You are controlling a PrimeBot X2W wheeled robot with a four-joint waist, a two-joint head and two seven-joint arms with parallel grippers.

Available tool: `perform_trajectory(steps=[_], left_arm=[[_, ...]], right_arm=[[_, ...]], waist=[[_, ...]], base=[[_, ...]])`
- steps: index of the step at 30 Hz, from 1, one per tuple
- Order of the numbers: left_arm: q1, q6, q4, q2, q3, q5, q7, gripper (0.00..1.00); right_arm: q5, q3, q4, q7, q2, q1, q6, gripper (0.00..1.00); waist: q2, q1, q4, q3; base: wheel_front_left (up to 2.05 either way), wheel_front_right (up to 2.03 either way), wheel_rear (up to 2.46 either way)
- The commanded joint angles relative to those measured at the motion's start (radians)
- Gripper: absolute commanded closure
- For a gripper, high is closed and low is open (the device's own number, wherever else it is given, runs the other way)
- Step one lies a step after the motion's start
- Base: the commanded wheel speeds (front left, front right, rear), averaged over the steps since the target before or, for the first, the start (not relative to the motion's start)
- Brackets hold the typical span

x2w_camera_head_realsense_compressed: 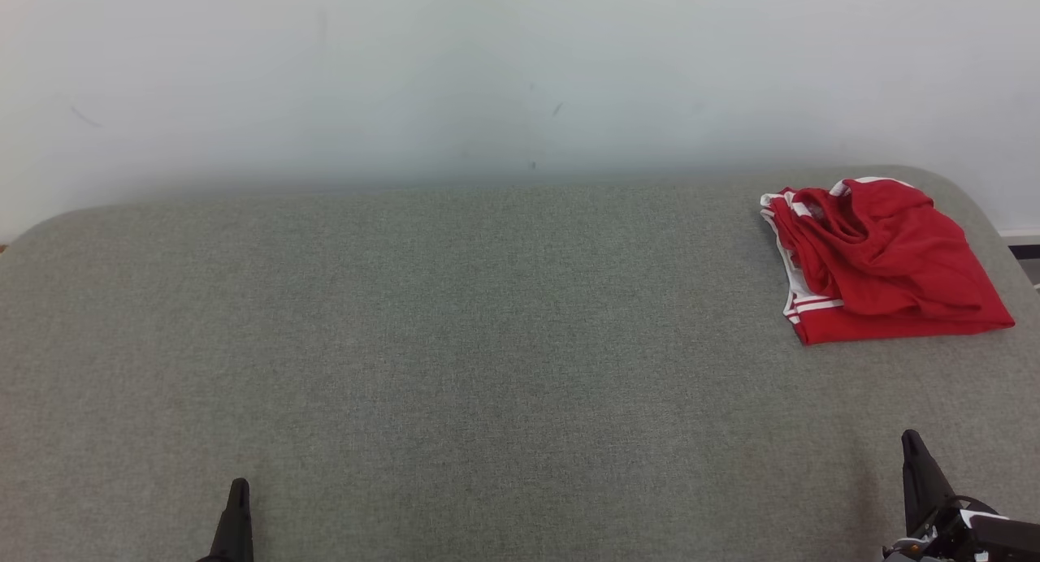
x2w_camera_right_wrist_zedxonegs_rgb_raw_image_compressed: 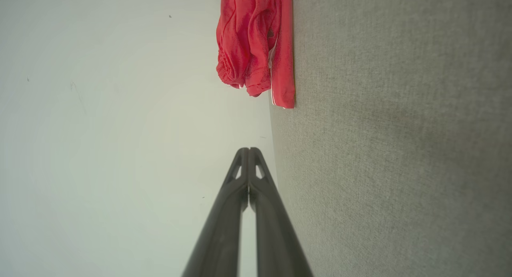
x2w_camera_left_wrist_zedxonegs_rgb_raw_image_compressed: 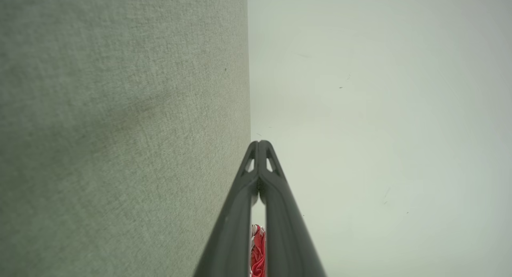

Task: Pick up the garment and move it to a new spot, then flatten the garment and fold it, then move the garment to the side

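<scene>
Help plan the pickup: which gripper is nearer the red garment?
The right gripper, at the head view's lower right, same side as the garment; the left gripper sits far off at lower left.

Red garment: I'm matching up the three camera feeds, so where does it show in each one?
Head view: the red garment lies at the far right of the grey surface, by its back edge.
Left wrist view: a sliver of it at the bottom edge, behind the left hand.
Right wrist view: top centre, ahead of the right hand.
Shared landmark: the edge where grey surface meets pale wall.
</scene>
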Motion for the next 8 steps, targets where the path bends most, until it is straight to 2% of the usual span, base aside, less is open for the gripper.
perform_trajectory(steps=[1, 8], left_arm=[[-0.004, -0.003, 0.003, 0.0, 0.001, -0.004, 0.004, 1.0], [-0.004, -0.003, 0.003, 0.0, 0.001, -0.004, 0.004, 1.0]], right_arm=[[-0.003, -0.002, 0.0, 0.004, 0.004, 0.0, 0.0, 1.0], [-0.003, -0.002, 0.0, 0.004, 0.004, -0.001, 0.0, 1.0]], waist=[[-0.0001, 0.0, 0.0, 0.0], [-0.0001, 0.0, 0.0, 0.0]], base=[[0.0, 0.0, 0.0], [0.0, 0.0, 0.0]])
